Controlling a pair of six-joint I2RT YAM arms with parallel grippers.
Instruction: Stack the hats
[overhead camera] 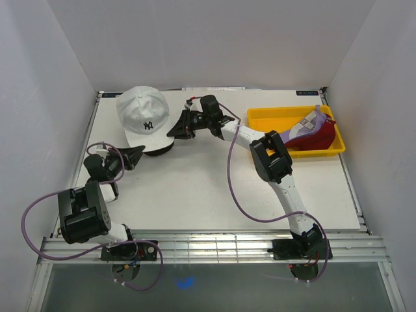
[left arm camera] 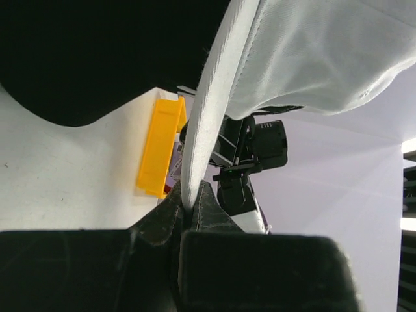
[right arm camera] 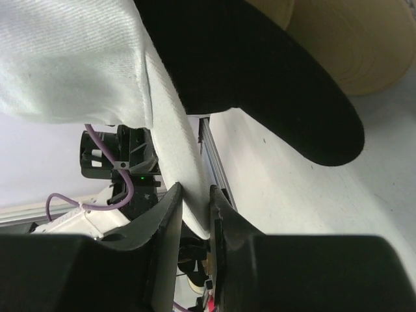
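Note:
A white hat (overhead camera: 144,117) with a black NY logo hangs at the back left, held from both sides. My left gripper (overhead camera: 137,153) is shut on its brim edge (left arm camera: 195,162), with my right gripper (overhead camera: 175,129) shut on the opposite rim (right arm camera: 188,195). Just under the white hat lies a black hat (overhead camera: 160,148), which fills the top of the left wrist view (left arm camera: 97,52). The right wrist view shows a tan hat (right arm camera: 351,39) beneath the black hat (right arm camera: 260,84). A purple hat (overhead camera: 311,123) and a red hat (overhead camera: 323,138) lie in the yellow tray.
The yellow tray (overhead camera: 273,119) stands at the back right, also seen edge-on in the left wrist view (left arm camera: 159,146). White walls enclose the table on three sides. A metal rail (overhead camera: 208,247) runs along the near edge by the arm bases.

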